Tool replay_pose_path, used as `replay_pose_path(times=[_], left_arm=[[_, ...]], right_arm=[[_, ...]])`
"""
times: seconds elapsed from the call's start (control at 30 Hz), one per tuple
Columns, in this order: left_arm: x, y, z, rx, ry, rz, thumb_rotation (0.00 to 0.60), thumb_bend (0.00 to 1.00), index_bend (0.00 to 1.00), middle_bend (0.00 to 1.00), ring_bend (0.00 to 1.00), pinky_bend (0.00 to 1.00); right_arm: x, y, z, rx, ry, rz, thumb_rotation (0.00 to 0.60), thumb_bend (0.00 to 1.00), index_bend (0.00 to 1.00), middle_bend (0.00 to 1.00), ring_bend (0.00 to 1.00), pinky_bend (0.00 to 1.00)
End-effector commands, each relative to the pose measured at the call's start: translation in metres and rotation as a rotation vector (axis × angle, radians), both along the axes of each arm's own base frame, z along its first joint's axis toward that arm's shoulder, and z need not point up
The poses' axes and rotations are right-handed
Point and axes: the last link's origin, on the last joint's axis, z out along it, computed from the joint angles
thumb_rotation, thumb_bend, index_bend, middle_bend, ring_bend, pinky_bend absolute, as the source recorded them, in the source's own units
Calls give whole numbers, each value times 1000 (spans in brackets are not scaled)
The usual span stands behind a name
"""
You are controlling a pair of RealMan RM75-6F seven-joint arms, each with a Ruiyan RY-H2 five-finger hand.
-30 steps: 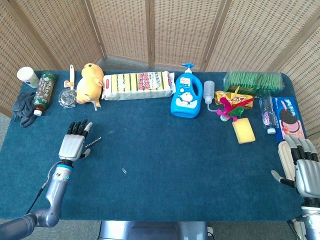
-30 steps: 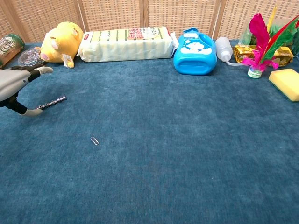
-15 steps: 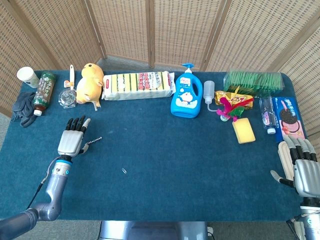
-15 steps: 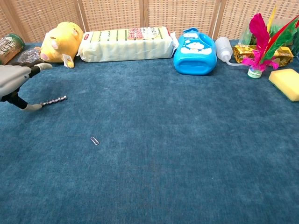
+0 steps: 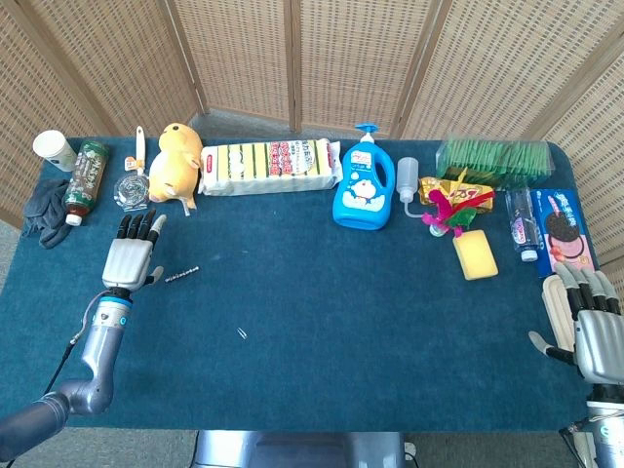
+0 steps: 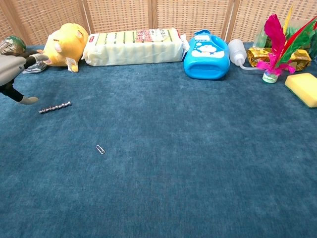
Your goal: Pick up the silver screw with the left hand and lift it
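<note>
From the head view, the slim silver screw (image 5: 180,276) lies flat on the blue felt tabletop (image 5: 322,322), toward nine o'clock from the centre, its length running roughly from eight to two o'clock. The grey left hand (image 5: 132,254) sits just beside it on the nine o'clock side, fingers stretched out and slightly apart toward twelve o'clock, holding nothing; a small gap separates the hand from the screw. A small metal paperclip (image 5: 241,333) lies apart from the screw toward five o'clock. At twelve o'clock from the left hand stands a yellow plush toy (image 5: 175,162). The right hand (image 5: 585,322) hovers above the tabletop's edge near four o'clock, fingers extended and spread, empty. From the chest view, the silver screw (image 6: 55,107) lies on the tabletop (image 6: 188,163) at the far nine o'clock side, and the left hand (image 6: 14,74) shows only partly at the picture's edge toward ten o'clock of the screw, its thumb tip near the screw's end but apart from it. The paperclip (image 6: 100,149) lies toward five o'clock of the screw.
</note>
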Motion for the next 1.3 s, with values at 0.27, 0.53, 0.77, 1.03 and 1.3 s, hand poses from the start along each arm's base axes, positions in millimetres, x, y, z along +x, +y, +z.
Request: replay_pose_path(times=[0.27,0.53,0.77,1.03,1.3], left_arm=[[-3,-21,18,-78,-42,133,600,451,212,0,0,0],[-7,-23,17,-106,13,236,600,451,371,0,0,0],[3,-23,5,-62,5,308,600,451,382,0,0,0],[20,-24,-2,-62,-14,326,600,451,382,0,0,0],[26,-22,-9,-77,0,312,600,451,386,0,0,0]], right_arm=[[2,1,-1,5,2,8,600,139,0,0,0,0],[2,1,-2,4,5,11,600,139,0,0,0,0],[2,2,-2,8,7,13,600,139,0,0,0,0],[2,1,-2,9,5,14,600,139,0,0,0,0],[1,1,-1,9,0,15,600,139,0,0,0,0]])
